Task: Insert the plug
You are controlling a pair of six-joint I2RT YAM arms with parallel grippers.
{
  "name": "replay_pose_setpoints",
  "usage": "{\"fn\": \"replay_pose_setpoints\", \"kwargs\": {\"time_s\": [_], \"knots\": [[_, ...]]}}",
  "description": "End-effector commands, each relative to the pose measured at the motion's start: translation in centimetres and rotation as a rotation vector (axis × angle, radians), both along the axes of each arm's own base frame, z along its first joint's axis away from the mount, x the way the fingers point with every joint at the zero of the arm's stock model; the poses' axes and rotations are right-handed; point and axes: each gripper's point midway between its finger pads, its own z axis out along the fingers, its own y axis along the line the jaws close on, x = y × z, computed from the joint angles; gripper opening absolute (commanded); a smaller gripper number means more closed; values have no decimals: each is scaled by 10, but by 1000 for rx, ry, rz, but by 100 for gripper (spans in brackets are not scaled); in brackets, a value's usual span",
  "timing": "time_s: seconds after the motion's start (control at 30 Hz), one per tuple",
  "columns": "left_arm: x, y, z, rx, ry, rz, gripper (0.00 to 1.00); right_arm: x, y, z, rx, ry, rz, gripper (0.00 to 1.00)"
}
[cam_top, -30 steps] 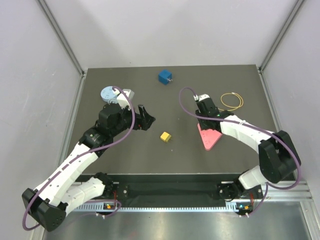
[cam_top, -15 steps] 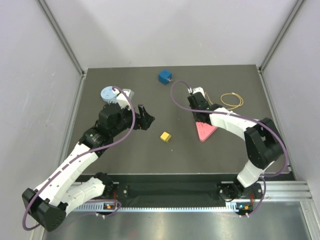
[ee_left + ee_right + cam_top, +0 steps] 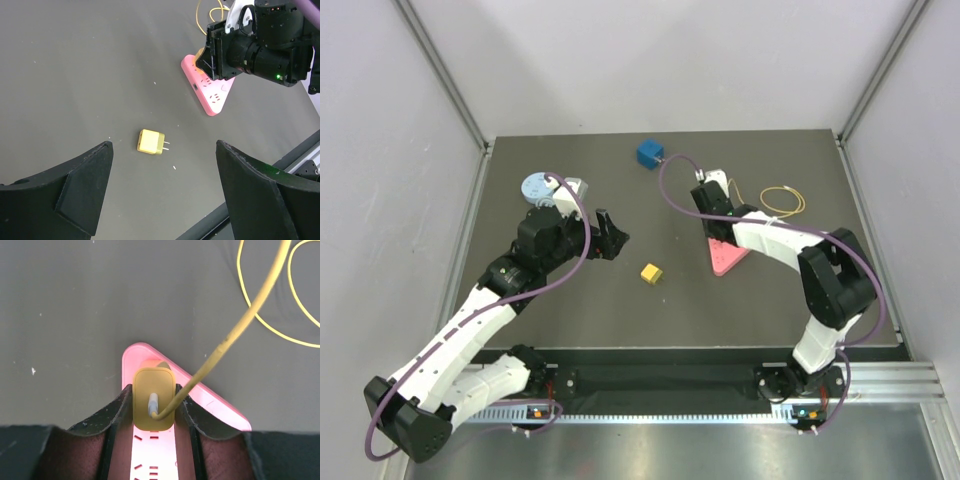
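Right now, top view: right gripper [image 3: 717,232] sits over the upper end of the pink power strip [image 3: 728,260], centre-right. The left gripper [image 3: 611,236] hangs well apart at centre-left, w/ a loose yellow plug [image 3: 651,272] on the table btwn them.

Left wrist view: left jaws spread wide, nothing held; the loose yellow plug lies low-centre.

Right wrist view: right jaws clamped on the cabled plug [image 3: 153,399], centre frame over the strip, its yellow cable [image 3: 240,325] running to upper right. Prongs are hidden, so can't tell if it's seated.

Judged step: insertion. Next move needs a straight push into the socket w/o tilt, then release.
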Motion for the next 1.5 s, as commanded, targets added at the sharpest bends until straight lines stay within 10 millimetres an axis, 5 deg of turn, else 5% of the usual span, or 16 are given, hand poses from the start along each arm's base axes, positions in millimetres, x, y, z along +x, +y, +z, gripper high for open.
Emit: {"fn": "replay_pose_setpoints", "kwargs": {"time_s": [0.0, 0.2, 0.4, 0.5, 0.63, 0.83, 1.1, 1.47], "knots": [[3, 2, 16, -10, -54, 9, 88, -59, 0, -71, 29, 269, -3, 0], [3, 2, 16, -11, -54, 8, 88, -69, -9, -83, -20, 282, -53, 0], [3, 3, 17, -15, -56, 12, 88, -61, -9, -73, -39, 243, -41, 0], [2, 2, 15, -14, -51, 6, 88, -46, -4, -50, -37, 201, -24, 13], [1, 0, 15, -21, -43, 0, 88, -14, 13, 4, -3, 107, -3, 37], [2, 4, 3, 19, 21, 25, 87, 0, 25, 48, 57, 70, -1, 63], [12, 36, -31, 34, 235, 330, 86, -20, 12, 83, 91, 56, -15, 71], [15, 12, -74, -176, 593, 539, 77, -62, -16, 128, 165, -45, -12, 75]]}}
